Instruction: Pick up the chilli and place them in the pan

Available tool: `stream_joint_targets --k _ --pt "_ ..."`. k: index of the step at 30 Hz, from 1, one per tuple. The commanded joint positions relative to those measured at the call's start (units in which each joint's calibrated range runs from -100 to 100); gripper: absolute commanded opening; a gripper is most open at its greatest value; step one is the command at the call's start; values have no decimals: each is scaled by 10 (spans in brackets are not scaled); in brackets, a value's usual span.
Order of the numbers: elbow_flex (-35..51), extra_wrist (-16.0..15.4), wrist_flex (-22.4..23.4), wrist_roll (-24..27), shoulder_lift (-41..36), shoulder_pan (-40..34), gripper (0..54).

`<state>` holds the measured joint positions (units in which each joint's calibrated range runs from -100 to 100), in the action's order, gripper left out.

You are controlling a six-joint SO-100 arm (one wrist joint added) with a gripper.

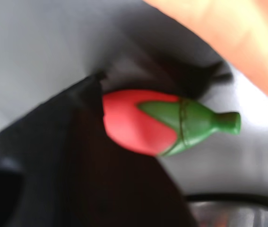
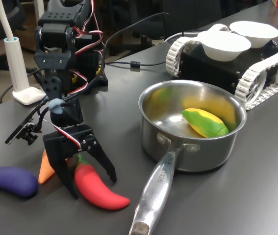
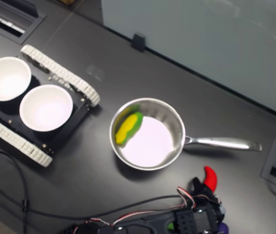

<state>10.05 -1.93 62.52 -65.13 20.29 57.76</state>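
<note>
The red chilli [image 2: 99,190] with its green stem lies on the dark table, in front of the pan in the first exterior view and left of the handle. My gripper [image 2: 93,188] stands over it, open, with one black finger on each side of its stem end. In the wrist view the chilli [image 1: 134,123] sits close beside one black finger [image 1: 77,109]. The steel pan [image 2: 151,132] stands upright, its long handle [image 2: 156,188] pointing toward the table's front. From above, the chilli's tip [image 3: 210,178] pokes out past the gripper [image 3: 203,197], below the pan [image 3: 176,122].
A yellow-green toy corn [image 2: 205,122] lies inside the pan. An orange carrot [image 2: 45,169] and a purple eggplant [image 2: 9,180] lie just left of the gripper in the first exterior view. A tracked vehicle [image 2: 271,68] carrying two white bowls [image 2: 224,44] stands behind the pan.
</note>
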Motion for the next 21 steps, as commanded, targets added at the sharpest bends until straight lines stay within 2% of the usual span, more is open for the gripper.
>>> stream_joint_targets --k 1,6,12,16,20,21 --pt "-5 14 -18 0 -9 -8 263" --pt "-23 26 -17 -7 -15 -9 181" --pt "-33 31 -17 -14 -19 -2 7" --pt "-49 23 -37 16 -40 -6 0" --pt "-35 -28 -44 78 -84 -9 0" --pt "-30 -32 -41 85 -93 -10 0"
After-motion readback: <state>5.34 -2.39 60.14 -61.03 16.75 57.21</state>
